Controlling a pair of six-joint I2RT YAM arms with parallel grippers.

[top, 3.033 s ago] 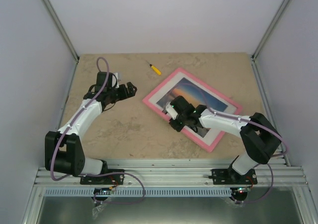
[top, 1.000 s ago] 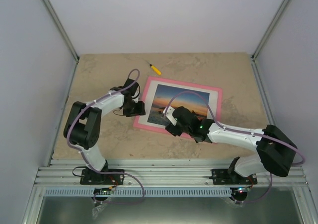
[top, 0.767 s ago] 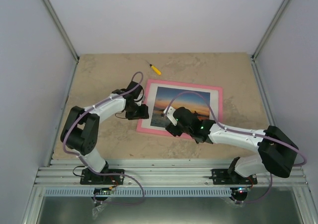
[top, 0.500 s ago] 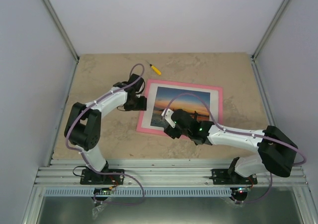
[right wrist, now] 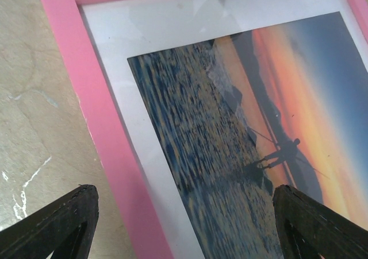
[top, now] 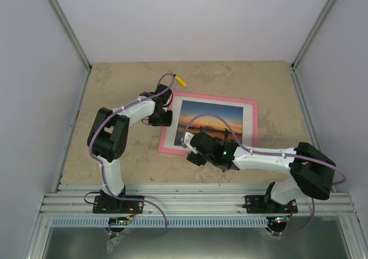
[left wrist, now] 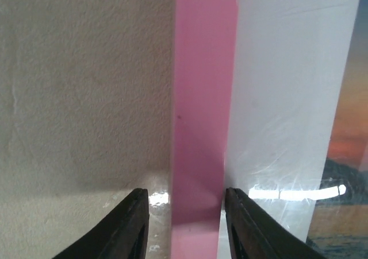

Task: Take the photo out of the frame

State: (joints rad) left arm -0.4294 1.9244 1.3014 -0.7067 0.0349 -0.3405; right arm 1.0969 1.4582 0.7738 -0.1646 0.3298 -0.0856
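The pink frame lies flat on the table, glass side up. The sunset photo sits inside it behind a white mat. My left gripper is at the frame's left rail. In the left wrist view its jaws straddle that pink rail, with a small gap showing on the table side. My right gripper hovers over the frame's near left corner. Its jaws stand wide apart above the rail and the photo, holding nothing.
A small yellow-handled screwdriver lies just beyond the frame's far left corner, partly under the left arm's cable. Grey walls close off the table on three sides. The metal rail with the arm bases runs along the near edge.
The left gripper came down onto the frame's left edge and its jaws narrowed around the rail. The right gripper drifted left toward the near corner. The frame has turned square.
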